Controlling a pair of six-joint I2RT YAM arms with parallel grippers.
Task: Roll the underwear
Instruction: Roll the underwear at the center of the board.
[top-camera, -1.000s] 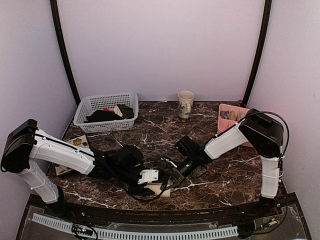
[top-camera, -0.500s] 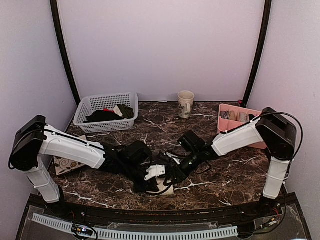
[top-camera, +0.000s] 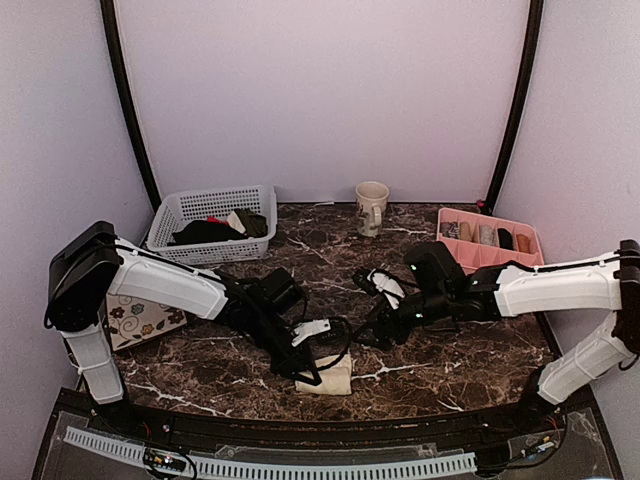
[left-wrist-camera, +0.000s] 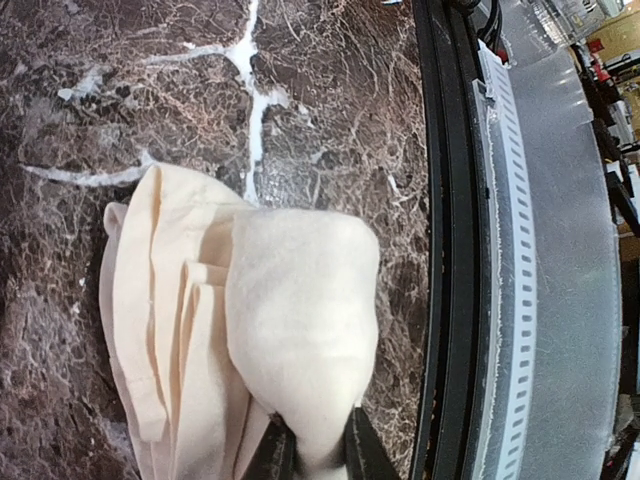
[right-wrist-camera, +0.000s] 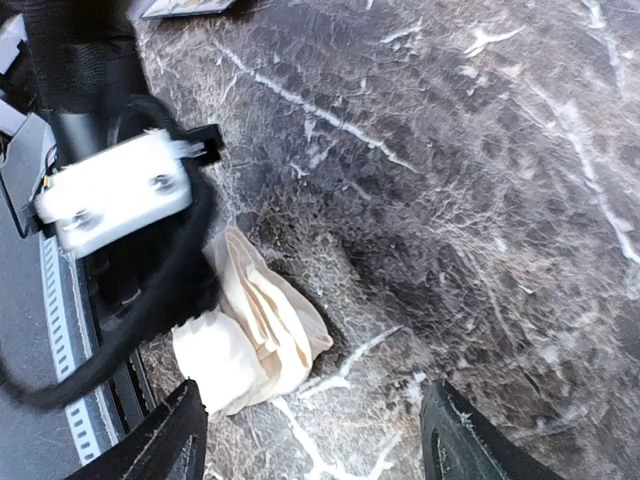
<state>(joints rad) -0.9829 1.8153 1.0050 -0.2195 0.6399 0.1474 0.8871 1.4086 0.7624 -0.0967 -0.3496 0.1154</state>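
Table (top-camera: 300, 255): dark marble; all the work sits at lower centre of the top view, near the front edge
Right arm (top-camera: 550, 290): has swung off to centre right; a second ago it was crowded in with the left over the cloth
Left arm (top-camera: 170, 290): has barely moved, its wrist still over the cloth
Underwear (top-camera: 335, 378): cream bundle lying on the marble at lower centre, flat pleats beside one thick lobe, not a tight roll
Right gripper (right-wrist-camera: 320, 445): fingers spread wide with nothing between them, clear of the cloth; it let go within the last second
Left gripper (left-wrist-camera: 315, 458): has closed, pinching the lobe's end at the bottom of its wrist view
Reading: the left alone holds now; rolling looks partway done, with loose pleats left to gather
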